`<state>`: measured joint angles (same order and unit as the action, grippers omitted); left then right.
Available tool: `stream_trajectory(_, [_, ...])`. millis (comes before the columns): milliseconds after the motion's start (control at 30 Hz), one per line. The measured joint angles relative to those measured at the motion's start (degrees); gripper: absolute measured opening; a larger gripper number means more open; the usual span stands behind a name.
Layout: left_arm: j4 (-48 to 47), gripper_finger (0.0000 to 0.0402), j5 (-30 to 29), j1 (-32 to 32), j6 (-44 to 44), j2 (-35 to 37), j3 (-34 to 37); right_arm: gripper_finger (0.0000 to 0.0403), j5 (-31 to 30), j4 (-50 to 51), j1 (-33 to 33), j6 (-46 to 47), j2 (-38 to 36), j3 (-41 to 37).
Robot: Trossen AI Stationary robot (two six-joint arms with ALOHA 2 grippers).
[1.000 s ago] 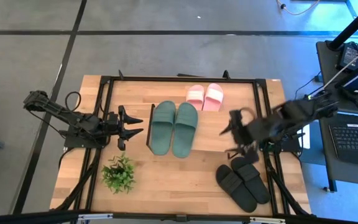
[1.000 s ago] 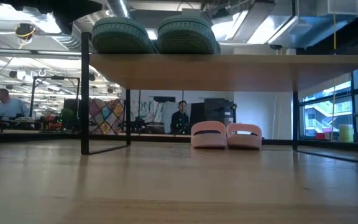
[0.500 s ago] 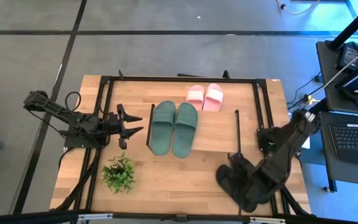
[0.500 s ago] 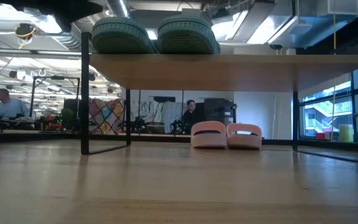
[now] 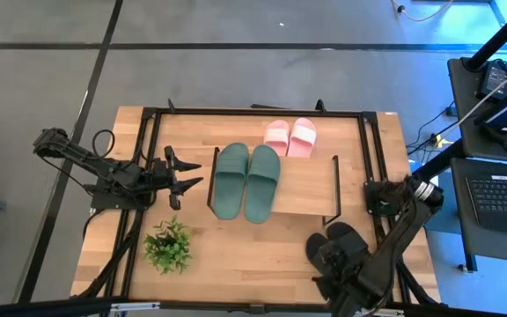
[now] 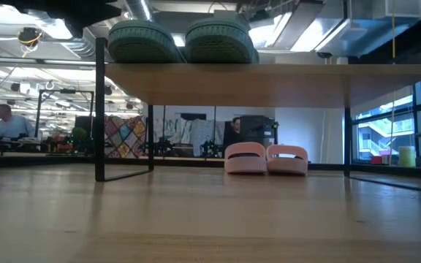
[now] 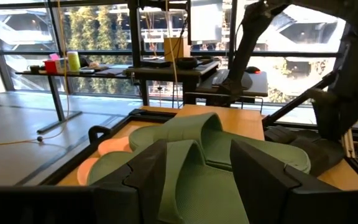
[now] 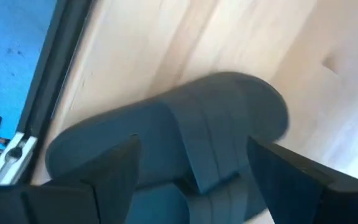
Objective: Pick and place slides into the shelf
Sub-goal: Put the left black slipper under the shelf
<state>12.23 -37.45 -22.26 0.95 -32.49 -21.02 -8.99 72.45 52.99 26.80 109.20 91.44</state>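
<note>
A pair of dull green slides [image 5: 246,180] lies on the shelf's wooden top board [image 5: 306,189]; the low view shows that pair of green slides [image 6: 181,40] on the board [image 6: 269,84]. Pink slides [image 5: 289,136] stand on the table under the shelf's far side. Black slides [image 5: 333,239] lie on the table near its right front corner. My right gripper [image 8: 194,171] hangs open above one black slide [image 8: 185,130], pointing down, with a finger toward each end of it. My left gripper [image 5: 187,172] waits open and level, left of the green slides.
A small potted plant [image 5: 169,244] stands on the table near the front left. Black frame bars [image 5: 253,112] run around the work area, and one bar [image 8: 61,56] passes close by the black slide. Bare wood lies between the plant and the black slides.
My right gripper has swung from over the shelf's right end toward the table's near edge and down, tipping until it points down over the black slides. Its fingers have stayed open. The slides have not moved.
</note>
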Motion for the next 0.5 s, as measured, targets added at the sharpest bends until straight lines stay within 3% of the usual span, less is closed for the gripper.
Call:
stream_trajectory(300, [-0.08,0.0170,0.01,0.01,0.02,0.00,0.00,0.0291,-0.89,0.26,0.53,-0.08,8.74,-0.02])
stream_trajectory(500, [-0.15,0.0170,0.02,0.00,0.05,0.00,0.00,0.0289,-5.04,1.91,0.57,2.43,12.11,0.01])
